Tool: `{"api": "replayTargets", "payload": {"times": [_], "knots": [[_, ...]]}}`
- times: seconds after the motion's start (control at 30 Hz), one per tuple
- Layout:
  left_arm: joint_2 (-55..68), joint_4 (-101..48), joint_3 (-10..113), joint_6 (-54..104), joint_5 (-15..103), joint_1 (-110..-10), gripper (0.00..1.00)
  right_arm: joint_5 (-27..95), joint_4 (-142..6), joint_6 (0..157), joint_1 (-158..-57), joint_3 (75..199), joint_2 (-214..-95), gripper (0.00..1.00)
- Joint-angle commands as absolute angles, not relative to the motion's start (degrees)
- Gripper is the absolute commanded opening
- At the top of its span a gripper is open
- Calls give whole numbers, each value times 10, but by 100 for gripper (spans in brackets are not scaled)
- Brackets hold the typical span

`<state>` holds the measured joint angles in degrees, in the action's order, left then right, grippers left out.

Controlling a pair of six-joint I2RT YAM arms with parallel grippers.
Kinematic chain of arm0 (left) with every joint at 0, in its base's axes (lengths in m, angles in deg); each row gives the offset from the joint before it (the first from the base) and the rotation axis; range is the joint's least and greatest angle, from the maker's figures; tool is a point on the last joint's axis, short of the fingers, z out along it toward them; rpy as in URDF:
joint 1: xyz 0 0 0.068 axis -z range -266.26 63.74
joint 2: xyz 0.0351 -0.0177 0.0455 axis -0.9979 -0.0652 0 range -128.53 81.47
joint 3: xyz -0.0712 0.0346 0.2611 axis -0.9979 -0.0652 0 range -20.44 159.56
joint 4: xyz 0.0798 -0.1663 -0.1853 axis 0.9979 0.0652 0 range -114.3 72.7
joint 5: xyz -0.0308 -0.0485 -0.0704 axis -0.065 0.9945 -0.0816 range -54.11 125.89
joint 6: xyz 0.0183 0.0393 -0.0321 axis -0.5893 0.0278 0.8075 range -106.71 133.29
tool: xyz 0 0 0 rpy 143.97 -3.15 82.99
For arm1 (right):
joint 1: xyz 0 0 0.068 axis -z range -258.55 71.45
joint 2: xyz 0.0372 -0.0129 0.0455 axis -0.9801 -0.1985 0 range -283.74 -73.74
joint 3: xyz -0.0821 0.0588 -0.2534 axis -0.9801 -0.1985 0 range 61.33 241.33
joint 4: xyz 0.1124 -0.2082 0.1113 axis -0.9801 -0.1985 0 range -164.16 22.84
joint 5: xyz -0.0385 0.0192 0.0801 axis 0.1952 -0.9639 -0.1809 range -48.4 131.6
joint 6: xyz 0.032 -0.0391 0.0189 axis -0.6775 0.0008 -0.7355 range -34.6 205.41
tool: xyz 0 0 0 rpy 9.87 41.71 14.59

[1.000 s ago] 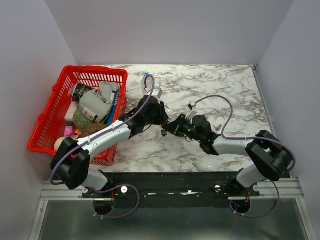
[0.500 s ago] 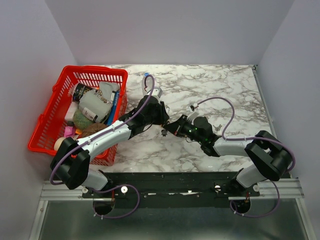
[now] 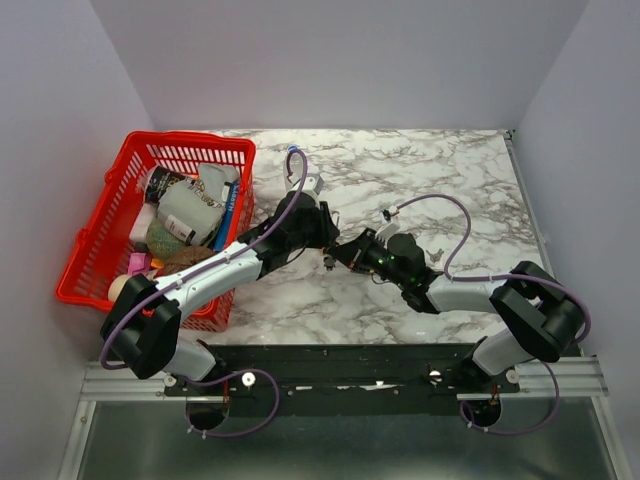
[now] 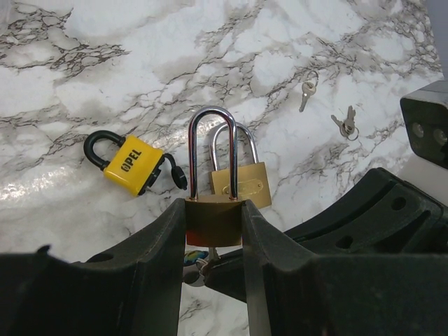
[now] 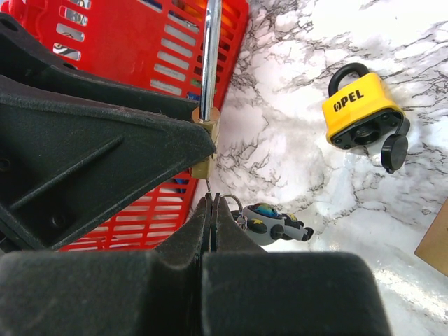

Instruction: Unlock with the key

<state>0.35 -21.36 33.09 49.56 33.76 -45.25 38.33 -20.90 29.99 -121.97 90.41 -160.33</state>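
Observation:
My left gripper is shut on a brass padlock with a silver shackle, held above the marble table; the padlock also shows in the right wrist view. My right gripper is shut on a key whose blade enters the padlock's underside; the key shows below the lock in the left wrist view. A small astronaut keychain hangs from the key ring. In the top view both grippers meet near the table's middle.
A yellow OPEL padlock and a second brass padlock lie on the marble. Two loose sets of keys lie farther off. A red basket full of items stands at the left.
Both arms have shifted very slightly; the right gripper has edged closer to the padlock held by the left.

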Motion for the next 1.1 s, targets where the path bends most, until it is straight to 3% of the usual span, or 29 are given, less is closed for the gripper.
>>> {"api": "replayTargets", "payload": {"times": [0.0, 0.67, 1.07], "knots": [[9, -195, 317, 506, 347, -436, 0, 489, -179, 317, -1203, 924, -1600, 1], [3, -201, 316, 506, 358, -428, 0, 484, -112, 380, -1180, 932, -1593, 1], [60, -240, 297, 496, 390, -428, 0, 442, -78, 394, -1176, 895, -1542, 1]]}}
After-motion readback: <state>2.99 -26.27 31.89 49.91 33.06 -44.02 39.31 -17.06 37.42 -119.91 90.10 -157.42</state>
